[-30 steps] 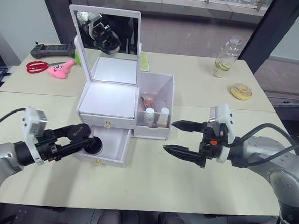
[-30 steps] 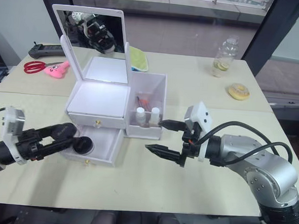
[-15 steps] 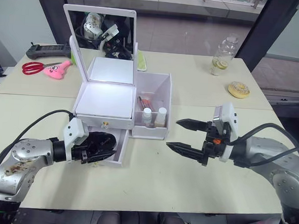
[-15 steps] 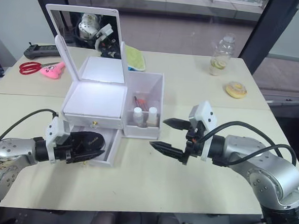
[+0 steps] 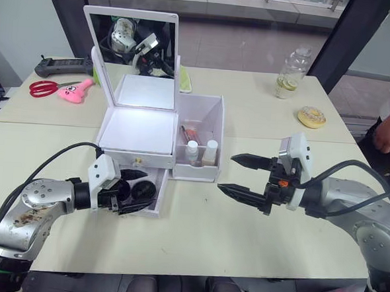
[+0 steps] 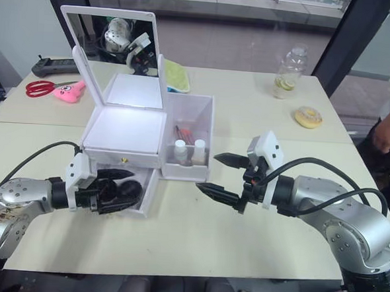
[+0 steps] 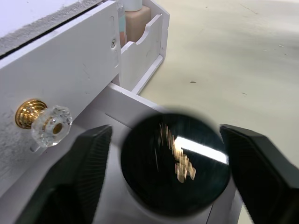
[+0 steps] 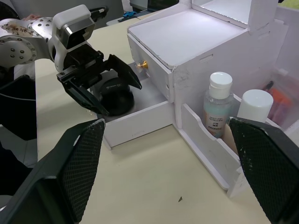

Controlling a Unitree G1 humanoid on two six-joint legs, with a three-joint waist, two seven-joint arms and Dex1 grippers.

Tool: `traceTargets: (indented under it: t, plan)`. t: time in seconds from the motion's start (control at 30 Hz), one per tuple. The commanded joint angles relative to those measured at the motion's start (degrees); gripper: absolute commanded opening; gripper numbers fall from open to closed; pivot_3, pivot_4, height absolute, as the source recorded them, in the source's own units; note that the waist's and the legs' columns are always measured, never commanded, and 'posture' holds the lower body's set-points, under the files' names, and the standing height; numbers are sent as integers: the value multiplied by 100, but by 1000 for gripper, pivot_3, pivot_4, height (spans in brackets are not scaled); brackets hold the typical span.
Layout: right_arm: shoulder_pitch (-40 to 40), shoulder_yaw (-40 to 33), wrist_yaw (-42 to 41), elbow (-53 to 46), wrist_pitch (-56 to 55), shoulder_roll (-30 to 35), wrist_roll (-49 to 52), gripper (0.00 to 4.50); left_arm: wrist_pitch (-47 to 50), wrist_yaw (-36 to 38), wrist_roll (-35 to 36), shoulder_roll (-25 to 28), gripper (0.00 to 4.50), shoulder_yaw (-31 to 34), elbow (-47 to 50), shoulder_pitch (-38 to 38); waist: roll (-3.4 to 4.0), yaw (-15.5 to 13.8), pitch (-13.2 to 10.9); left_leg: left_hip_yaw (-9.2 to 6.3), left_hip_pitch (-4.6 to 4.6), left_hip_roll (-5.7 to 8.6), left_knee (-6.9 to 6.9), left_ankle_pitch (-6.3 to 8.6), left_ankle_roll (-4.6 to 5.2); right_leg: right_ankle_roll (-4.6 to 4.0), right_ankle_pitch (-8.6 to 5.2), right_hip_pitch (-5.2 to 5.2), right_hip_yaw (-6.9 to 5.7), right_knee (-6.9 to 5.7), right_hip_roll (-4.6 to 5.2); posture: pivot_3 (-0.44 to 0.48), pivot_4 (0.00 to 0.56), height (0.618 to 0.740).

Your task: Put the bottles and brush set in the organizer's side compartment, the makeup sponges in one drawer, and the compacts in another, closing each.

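One glossy round black-lidded compact (image 5: 141, 190) now lies in the white plastic organizer (image 5: 143, 133)'s pulled-out lower drawer, where half a second ago your left gripper (image 5: 127, 190) covered it. Left wrist view: its fingers stand spread, released, either side of the lid (drawer still needs closing). Right wrist view: the right gripper (image 5: 241, 176) hangs agape beside the organizer; two white-capped bottles (image 8: 219, 112) stand in its translucent side bin.

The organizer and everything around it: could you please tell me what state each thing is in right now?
Organizer: mirror upright.
Upper drawer: closed.
Lower drawer: pulled open.
Compact: in the lower drawer, lid shut.
Bottles: upright in the side compartment, capped.
Left gripper: open around the compact.
Right gripper: open, empty.
Drink bottle: upright.
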State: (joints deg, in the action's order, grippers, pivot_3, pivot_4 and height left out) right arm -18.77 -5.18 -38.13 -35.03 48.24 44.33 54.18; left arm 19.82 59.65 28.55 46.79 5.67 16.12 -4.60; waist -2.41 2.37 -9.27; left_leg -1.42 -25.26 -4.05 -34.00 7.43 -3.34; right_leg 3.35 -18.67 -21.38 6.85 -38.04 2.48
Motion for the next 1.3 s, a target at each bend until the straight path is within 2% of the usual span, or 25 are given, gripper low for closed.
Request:
traceTargets:
  t: [0.03, 0.27, 0.4, 0.43, 0.47, 0.57, 0.7, 0.87, 1.0, 1.07, 1.3]
  plan:
    - [-56, -113, 5, -149, -62, 16, 20, 4500, 118, -18, 181, 28, 4460, 195, 237, -102, 0, 1, 0, 0, 0, 0, 0, 0, 0, 0, 0, 0, 0, 0, 0, 0, 150, 740]
    - [-78, -60, -7, -122, -93, -32, -20, 4500, 577, -68, 569, 151, 4460, 574, 492, -39, 0, 3, 0, -1, 0, 0, 0, 0, 0, 0, 0, 0, 0, 0, 0, 0, 150, 740]
    - [-54, -56, -13, -115, -106, -46, -49, 4500, 1415, 54, 1749, 340, 4460, 1478, 764, 178, 0, 14, -1, -1, 0, -1, 0, 0, 0, 1, 0, -1, -2, -2, -1, 0, 150, 740]
    - [-43, -55, -20, -116, -109, -47, -55, 4500, 1568, 97, 1905, 412, 4085, 1596, 853, 286, 0, 22, -2, -2, 0, -1, 0, 0, 0, 2, -1, -1, -2, -2, -1, 0, 150, 740]
    - [-33, -51, -29, -117, -113, -53, -56, 4500, 1750, 226, 2103, 513, 3924, 1734, 964, 494, 2, 24, -2, -2, 0, -1, 1, 0, 0, 1, -1, -1, -2, -2, -1, 0, 150, 740]
    - [-19, -35, -52, -111, -136, -74, -98, 4500, 1969, 651, 2205, 783, 3037, 2066, 1131, 1284, 8, 58, -6, 2, 1, -2, 6, 1, 0, 1, -2, -3, 3, 2, 0, 0, 150, 740]
    - [-45, -72, -96, -110, -146, -55, -130, 4500, 1822, 975, 1875, 1033, 1769, 2321, 991, 1914, 15, 3, -11, -1, 2, -3, 7, 0, 0, -7, -5, -10, -3, -5, -1, 0, 150, 740]
    - [-97, -166, -153, -124, -156, -7, -93, 4500, 1267, 1056, 1125, 1104, 148, 2049, 775, 2166, 17, -23, -13, 5, 1, -1, 3, 1, -1, -34, -20, -9, 1, 3, 7, 0, 150, 740]
    - [-66, -226, -165, -183, -145, -9, -38, 4500, 585, 826, 273, 982, 39, 1495, 514, 2014, 17, -9, -13, 5, 1, -2, 9, 1, -1, -12, -7, -12, 2, 1, 5, 0, 150, 740]
    - [-69, -231, -152, -198, -123, -7, -21, 4500, 400, 456, -74, 788, 39, 1116, 331, 1581, 21, -25, -15, 5, 0, -2, 10, 1, 0, -11, -7, -15, 2, 0, 4, 0, 150, 740]
    - [-61, -255, -109, -227, -73, 21, 0, 4500, 231, -195, -584, 156, 39, 368, -166, 495, 17, -26, -16, 3, -4, -1, 3, 0, 0, -6, -4, -10, 1, -1, 2, 0, 150, 740]
